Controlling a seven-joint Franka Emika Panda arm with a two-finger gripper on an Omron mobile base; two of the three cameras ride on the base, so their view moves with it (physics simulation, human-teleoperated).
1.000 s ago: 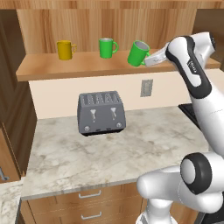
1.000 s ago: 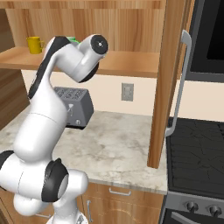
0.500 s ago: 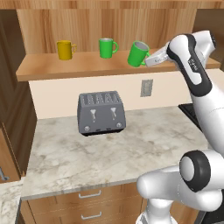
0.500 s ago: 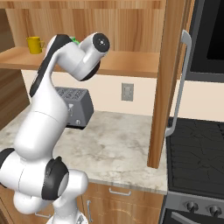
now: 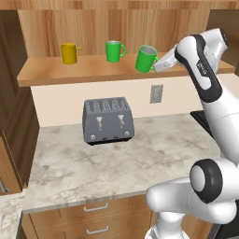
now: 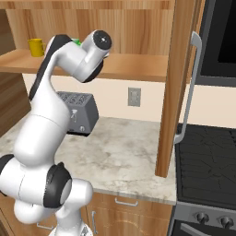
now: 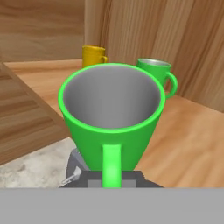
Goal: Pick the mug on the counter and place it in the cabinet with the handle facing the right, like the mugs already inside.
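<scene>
Gripper [image 5: 158, 64]: jaws clamped on the handle [image 7: 111, 165] of the mug [image 5: 146, 59], held tilted above the front edge of the cabinet [image 5: 93, 72] shelf, mouth open toward the hand camera. Counter [image 5: 116, 163] below: marbled stone, bearing a grey toaster [image 5: 108, 120] near the back wall. Cabinet shelf, beyond the held mug: bright green mug [image 5: 113, 51], upright, just to its left; yellow mug [image 5: 69, 53], upright, farther left, near the wooden back panel.
</scene>
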